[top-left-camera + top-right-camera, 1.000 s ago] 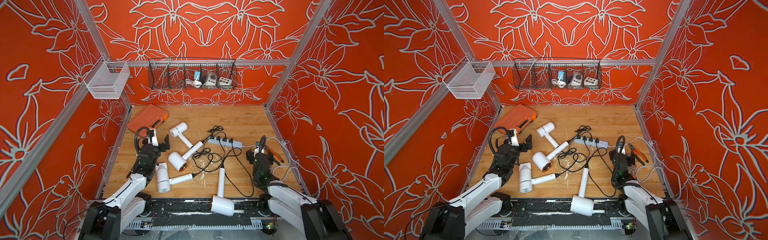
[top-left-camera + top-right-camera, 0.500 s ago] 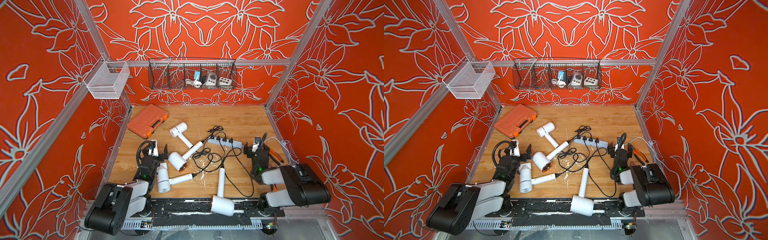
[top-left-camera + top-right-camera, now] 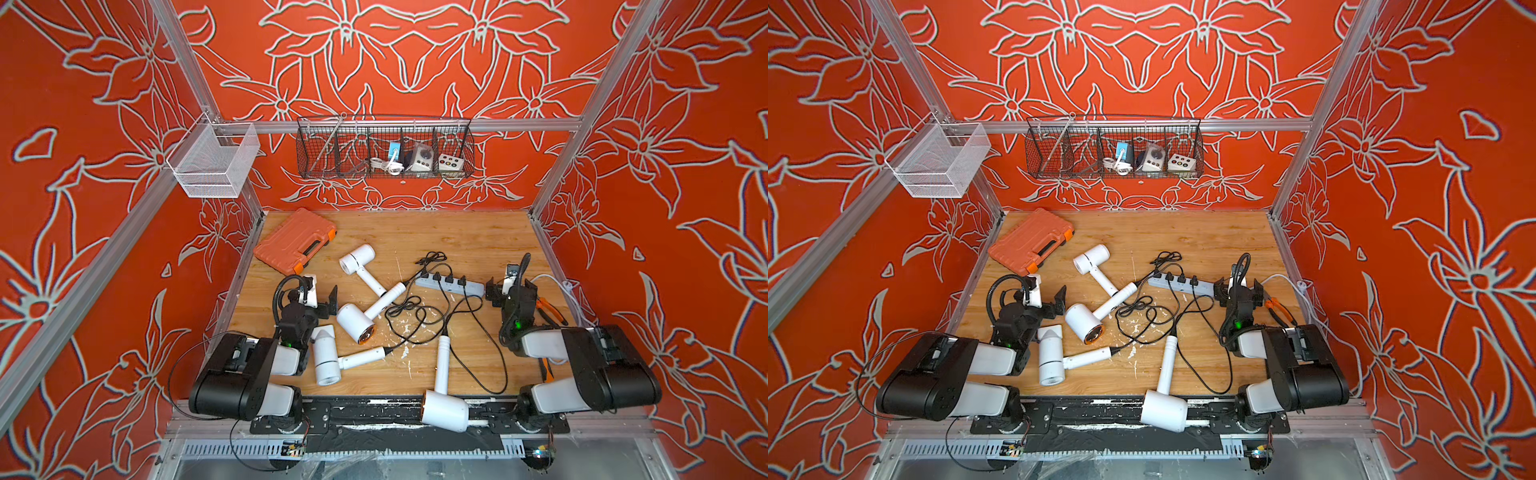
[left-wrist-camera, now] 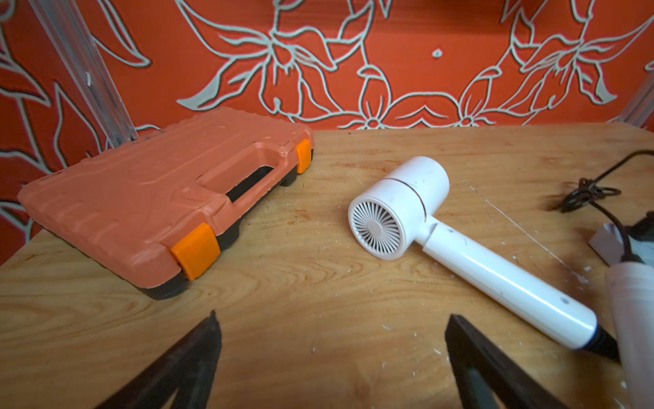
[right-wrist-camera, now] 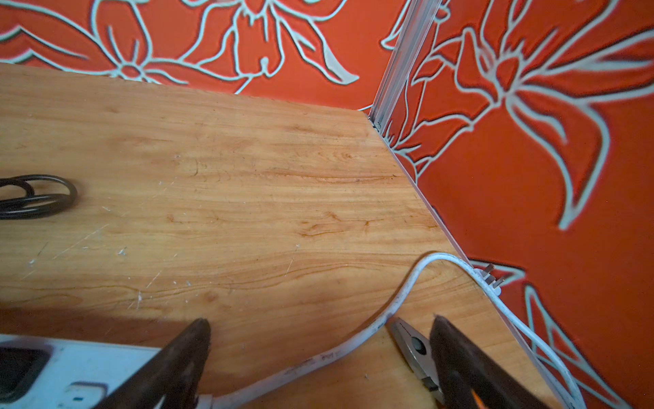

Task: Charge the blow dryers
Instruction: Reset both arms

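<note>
Left pincer [image 3: 322, 293]: held released, near orange plastic case [image 3: 296, 243].
Right pincer [image 3: 509, 287]: held released, by light wooden counter [image 3: 457, 235] right edge.
Open room: found along far wall.

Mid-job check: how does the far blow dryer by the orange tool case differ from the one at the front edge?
The far blow dryer lies wholly on the wooden table; the front blow dryer has its barrel off the wood, on the black base rail. The far one's handle points frontward and meets the middle blow dryer's handle; the front one's points backward, clear of other dryers. Both are white, hammer-shaped, lying down, ungripped.
</note>
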`<state>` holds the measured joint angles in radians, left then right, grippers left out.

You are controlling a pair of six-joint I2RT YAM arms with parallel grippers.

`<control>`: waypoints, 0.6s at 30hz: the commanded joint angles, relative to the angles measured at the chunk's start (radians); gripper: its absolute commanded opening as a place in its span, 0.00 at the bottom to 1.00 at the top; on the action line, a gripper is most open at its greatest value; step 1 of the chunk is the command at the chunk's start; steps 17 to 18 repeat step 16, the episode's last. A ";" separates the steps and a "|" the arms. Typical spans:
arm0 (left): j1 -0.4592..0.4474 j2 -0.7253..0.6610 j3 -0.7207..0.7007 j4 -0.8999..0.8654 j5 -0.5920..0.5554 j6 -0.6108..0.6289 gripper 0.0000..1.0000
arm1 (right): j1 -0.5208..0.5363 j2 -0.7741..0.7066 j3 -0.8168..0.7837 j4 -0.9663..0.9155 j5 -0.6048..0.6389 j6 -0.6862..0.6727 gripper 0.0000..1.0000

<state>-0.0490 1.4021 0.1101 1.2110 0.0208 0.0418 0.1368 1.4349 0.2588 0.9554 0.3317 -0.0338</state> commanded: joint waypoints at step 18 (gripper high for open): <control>0.012 0.003 0.014 -0.005 -0.024 -0.017 0.99 | -0.039 -0.005 0.041 -0.081 -0.056 0.025 0.98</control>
